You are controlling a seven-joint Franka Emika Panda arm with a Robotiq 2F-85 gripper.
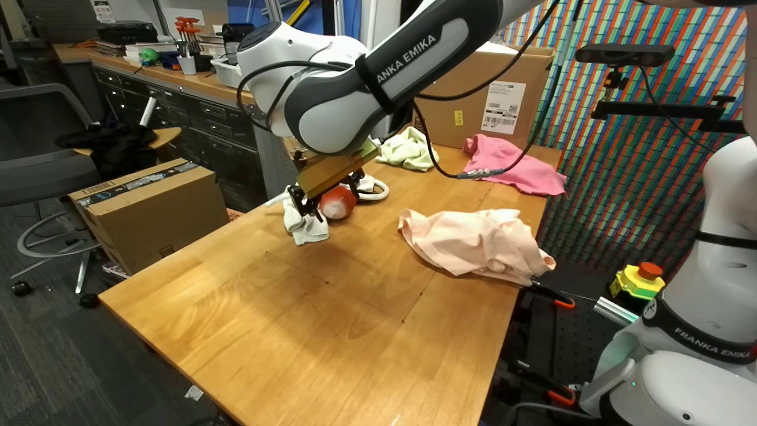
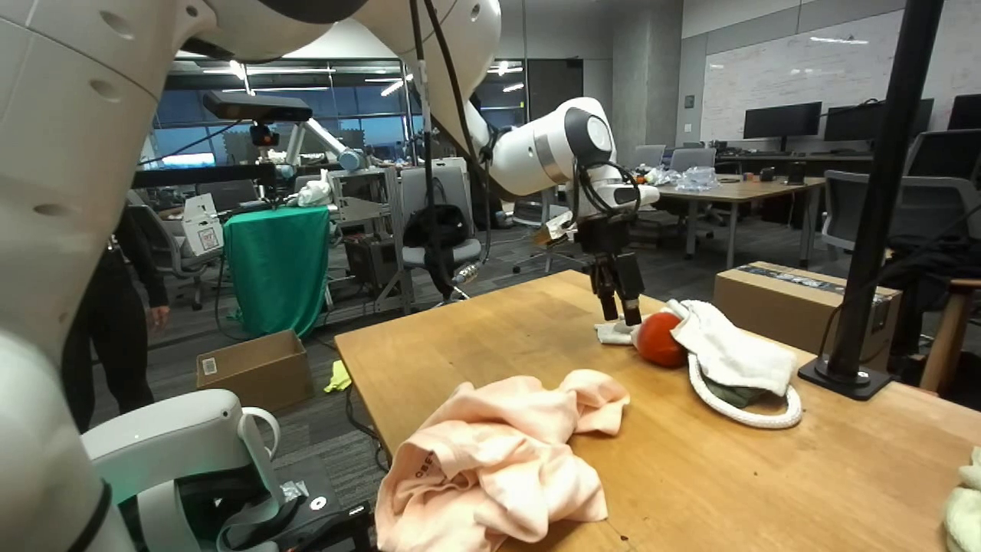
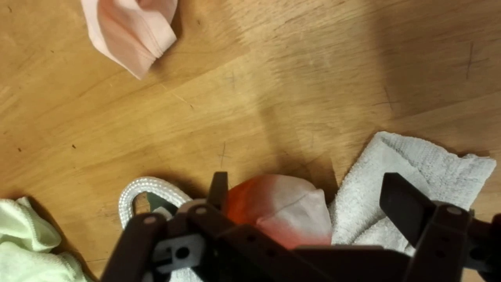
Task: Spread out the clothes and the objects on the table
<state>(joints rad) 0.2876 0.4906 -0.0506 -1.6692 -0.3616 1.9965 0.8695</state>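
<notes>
Your pincer hung wide-spread over the red-and-white object, presumably to straddle it. A pale cloth lay beside that object.

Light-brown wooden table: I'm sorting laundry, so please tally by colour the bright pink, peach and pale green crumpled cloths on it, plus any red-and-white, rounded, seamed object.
Bright pink crumpled cloth: 1
Peach crumpled cloth: 1
Pale green crumpled cloth: 1
Red-and-white, rounded, seamed object: 1
Total: 4
</notes>
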